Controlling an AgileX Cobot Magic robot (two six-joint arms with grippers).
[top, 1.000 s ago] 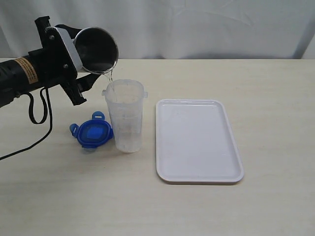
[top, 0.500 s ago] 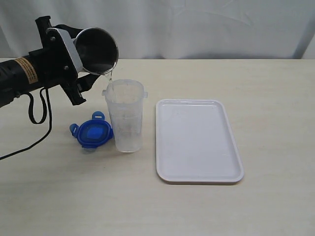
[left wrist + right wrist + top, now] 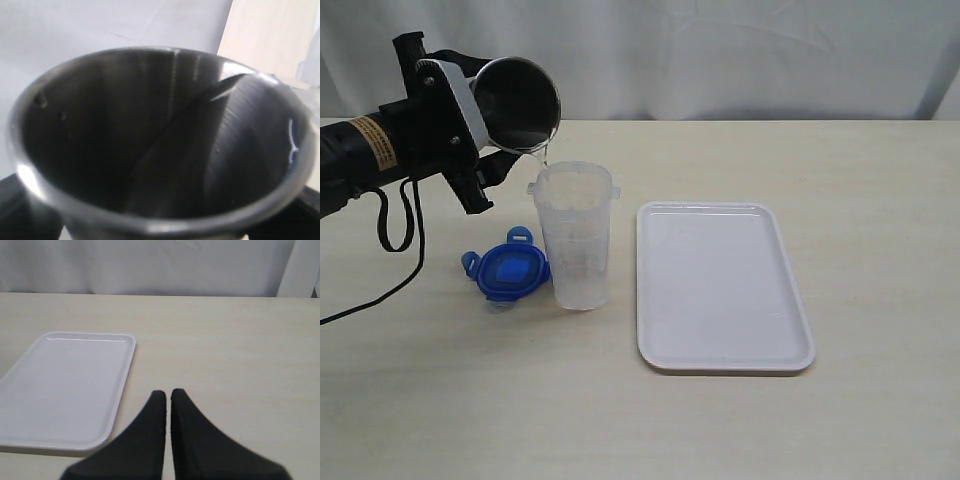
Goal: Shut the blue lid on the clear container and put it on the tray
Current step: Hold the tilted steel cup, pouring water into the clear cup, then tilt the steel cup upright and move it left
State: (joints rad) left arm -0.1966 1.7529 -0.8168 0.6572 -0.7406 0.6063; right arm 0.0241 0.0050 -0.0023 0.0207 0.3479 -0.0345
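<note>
Pouring at upper left works best, I judge, if I hold the steel cup (image 3: pixel 520 100), grasped by my left gripper (image 3: pixel 490 115), with its lip over the container's left rim; right gripper (image 3: pixel 167 399) clenched empty.

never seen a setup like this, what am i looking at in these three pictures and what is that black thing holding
It is a robot with two arms, each ending in two fingers. The wide picture comes from a camera off the arms; the other two come from cameras on the wrists. On the table stands an open clear container, its blue lid lying beside it, and a white tray apart from both. The left fingers grip a steel cup tipped above the container; a thin trickle seems to run from it. The left wrist camera looks into that cup. The right fingers are shut and hold nothing.
</note>
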